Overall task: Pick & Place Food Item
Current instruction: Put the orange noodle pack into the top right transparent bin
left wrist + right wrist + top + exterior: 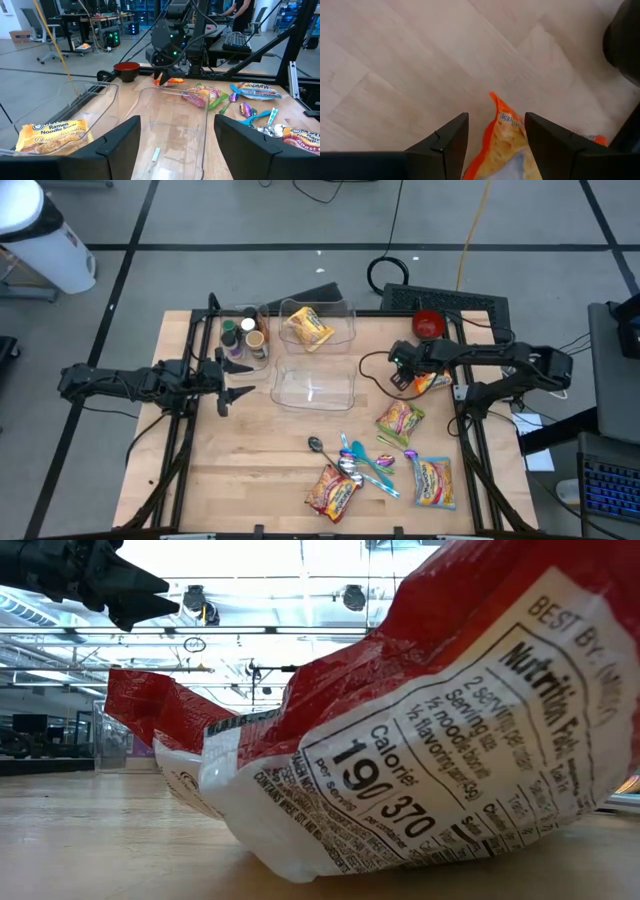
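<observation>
My right gripper [495, 145] stands over the table's right middle, closing over an orange noodle packet [431, 383]. The packet also shows in the left wrist view [170, 80]. An empty clear container [315, 385] stands at the table's middle. Behind it, a second clear container [318, 323] holds a yellow ramen packet [307, 328]. My left gripper [240, 377] hovers open and empty just left of the empty container, pointing toward it [177, 150]. My right gripper is still open above the orange packet, coming from above and pointing down. One corner of the packet [496, 100] sticks out past the fingertips. The packet lies below the gripper, on the table.
Three more noodle packets lie at the near right [400, 420], [433, 480], [333, 490], the last filling the low view [400, 740]. Spoons [360, 462] lie between them. Spice bottles [245, 338] stand at the far left, a red bowl [428, 323] at the far right.
</observation>
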